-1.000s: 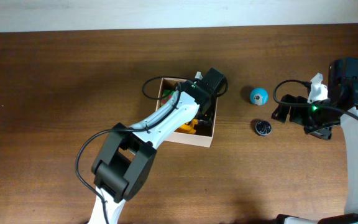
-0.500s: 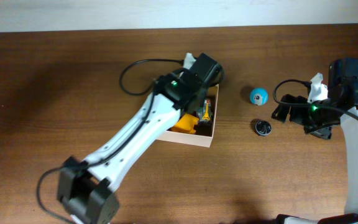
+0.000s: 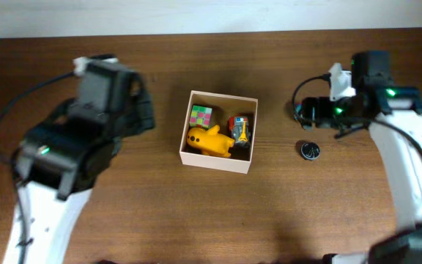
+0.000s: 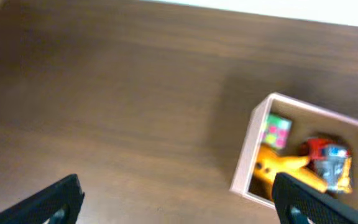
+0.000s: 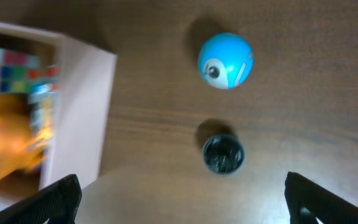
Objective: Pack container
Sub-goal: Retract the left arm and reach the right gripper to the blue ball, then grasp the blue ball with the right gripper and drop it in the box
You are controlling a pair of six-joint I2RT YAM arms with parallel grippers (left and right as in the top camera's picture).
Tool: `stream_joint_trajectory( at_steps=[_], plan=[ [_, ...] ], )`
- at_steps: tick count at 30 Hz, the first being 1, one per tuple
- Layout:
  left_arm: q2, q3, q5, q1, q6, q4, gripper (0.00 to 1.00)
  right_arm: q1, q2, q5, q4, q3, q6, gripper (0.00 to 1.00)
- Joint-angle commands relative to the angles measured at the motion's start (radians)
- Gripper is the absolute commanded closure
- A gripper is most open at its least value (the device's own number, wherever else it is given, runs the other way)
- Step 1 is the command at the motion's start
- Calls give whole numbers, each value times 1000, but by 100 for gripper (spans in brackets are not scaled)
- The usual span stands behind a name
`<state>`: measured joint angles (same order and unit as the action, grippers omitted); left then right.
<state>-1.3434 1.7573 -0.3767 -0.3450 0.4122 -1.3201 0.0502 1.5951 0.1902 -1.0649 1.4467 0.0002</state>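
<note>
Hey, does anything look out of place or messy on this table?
Nothing is spilled or damaged. The container sits slightly askew, and a blue ball and a small dark round object lie outside it on the table.

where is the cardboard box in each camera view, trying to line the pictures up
Overhead: the container sits at the middle of the table, between the two arms.
Left wrist: the container is at the right edge, in the lower half.
Right wrist: the container is at the left edge, its white wall facing the blue ball.
Shared landmark: the colourful cube inside it shows in all three views.
</note>
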Motion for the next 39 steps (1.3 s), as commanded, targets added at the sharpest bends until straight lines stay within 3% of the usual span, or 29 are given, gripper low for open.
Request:
stream_joint_trajectory(
  at_steps=[1,14,18,22,27,33,39],
  plan=[
    [-8,2,29,67,5,-59,1,-4,135,-69,56,10,8,1],
    [-14,2,30,109,5,-110,1,-4,407,-105,305,10,27,3],
    [-14,2,30,109,5,-110,1,-4,454,-87,329,10,34,13],
    [-14,2,30,109,5,-110,1,-5,462,-91,340,11,34,33],
    [-14,2,30,109,5,-110,1,-10,446,-91,267,53,34,48],
    [-14,2,30,109,6,-110,1,-58,386,-94,129,153,34,52],
    [-14,2,30,109,5,-110,1,-225,263,-93,-50,307,57,59]
  ],
)
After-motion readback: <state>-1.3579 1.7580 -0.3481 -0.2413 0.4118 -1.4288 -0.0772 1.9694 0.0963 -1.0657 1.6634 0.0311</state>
